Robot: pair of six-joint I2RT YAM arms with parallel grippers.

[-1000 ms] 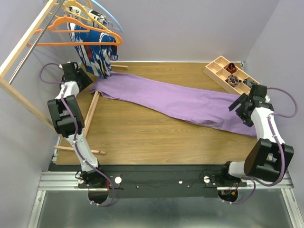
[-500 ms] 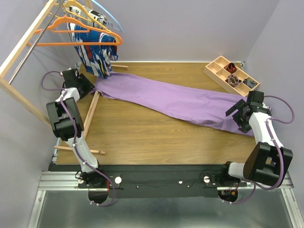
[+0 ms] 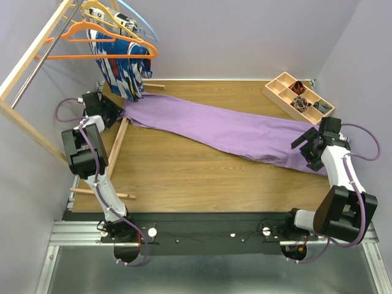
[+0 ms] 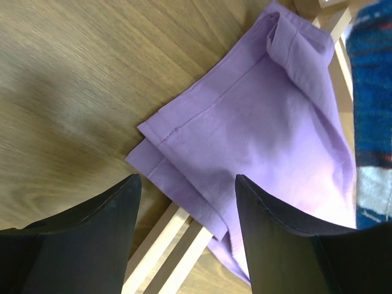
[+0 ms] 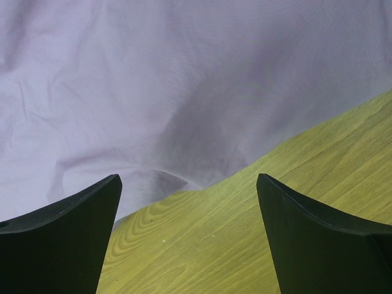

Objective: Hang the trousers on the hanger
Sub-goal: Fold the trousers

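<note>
The trousers [image 3: 226, 131] lie stretched across the table [image 3: 184, 177], and the hanger [image 3: 61, 56] hangs on the rail. I judge this the reaching step: the left tool [image 4: 187, 184] and the right tool [image 5: 187, 180] hover open and empty over opposite ends. Next, each must lower and pinch the cloth.

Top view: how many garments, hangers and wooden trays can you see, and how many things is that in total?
Garments: 2, the purple trousers and the blue patterned garment
Hangers: 3, the orange hanger, the yellow hanger and the light blue hanger
Trays: 1, the wooden tray
Total: 6
</note>
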